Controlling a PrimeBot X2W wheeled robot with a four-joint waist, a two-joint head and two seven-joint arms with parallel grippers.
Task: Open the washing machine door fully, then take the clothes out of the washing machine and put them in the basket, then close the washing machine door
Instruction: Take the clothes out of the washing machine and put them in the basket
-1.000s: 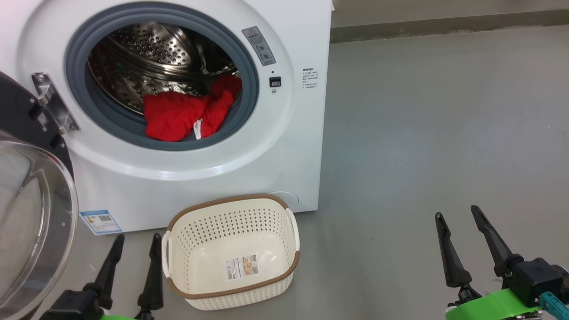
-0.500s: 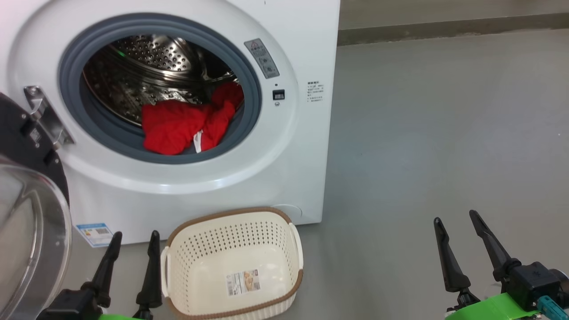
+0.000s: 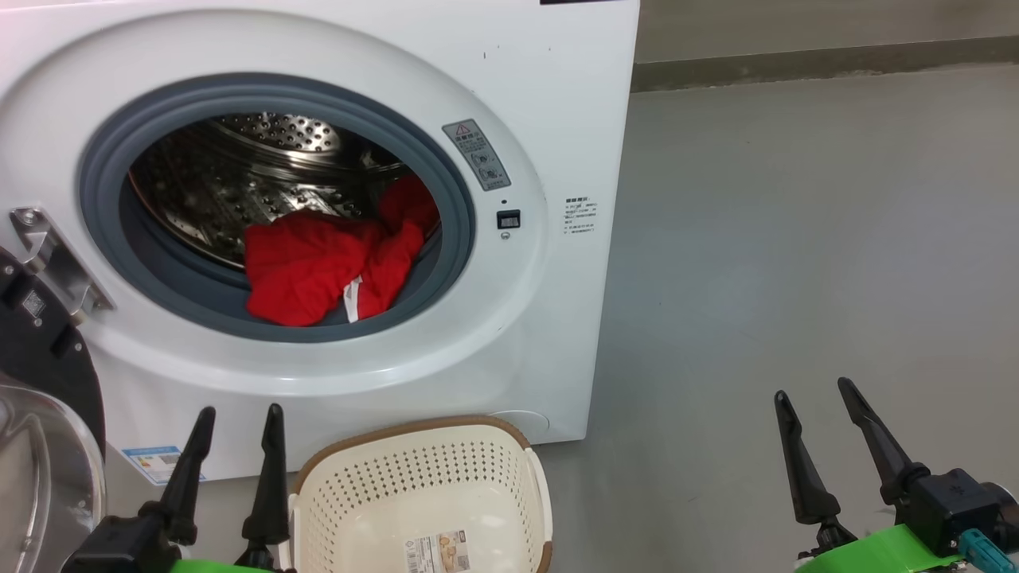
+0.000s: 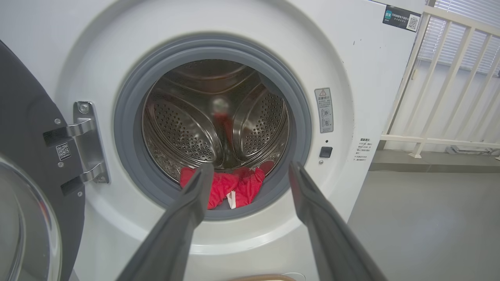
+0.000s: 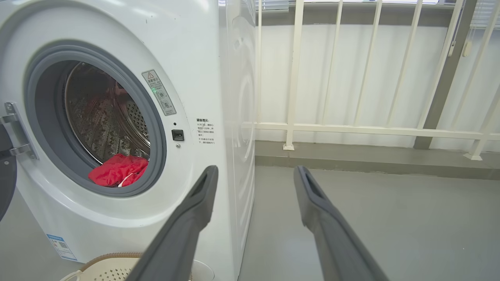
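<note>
Washing machine [image 3: 557,79] stands on the grey floor [image 3: 796,239], with open floor off its right side. Washing machine door [image 3: 44,366] is swung wide to the left on its steel hinge [image 3: 48,255]. Its black rim and clear glass bowl sit at the left edge of the head view.

Clothes [image 3: 318,267]: a red heap with a white strip, low in the steel drum [image 3: 207,183]. They lie at the front right of the drum's bottom, against the grey gasket [image 3: 455,207] (one lobe rides higher up the drum's right side). Neither gripper touches them.

Basket [image 3: 414,477]: on the floor just in front of the machine's lower front edge, below the opening and a little right of centre. It is cut off by the bottom of the head view. Paper label [image 3: 436,551] lies on its cream floor.

Left gripper [image 3: 241,408]: released, fingers spread with nothing between them. It is just left of the basket's left rim, in front of the machine's lower front and near the blue label [image 3: 159,463]. In the left wrist view its fingers frame the drum mouth, with the clothes well beyond the tips.

Right gripper [image 3: 814,387]: also released, jaws apart and empty (green tape on its wrist). It is over open floor, well right of the machine and the basket. The right wrist view looks past the machine's right front corner to a white railing [image 5: 371,128].
</note>
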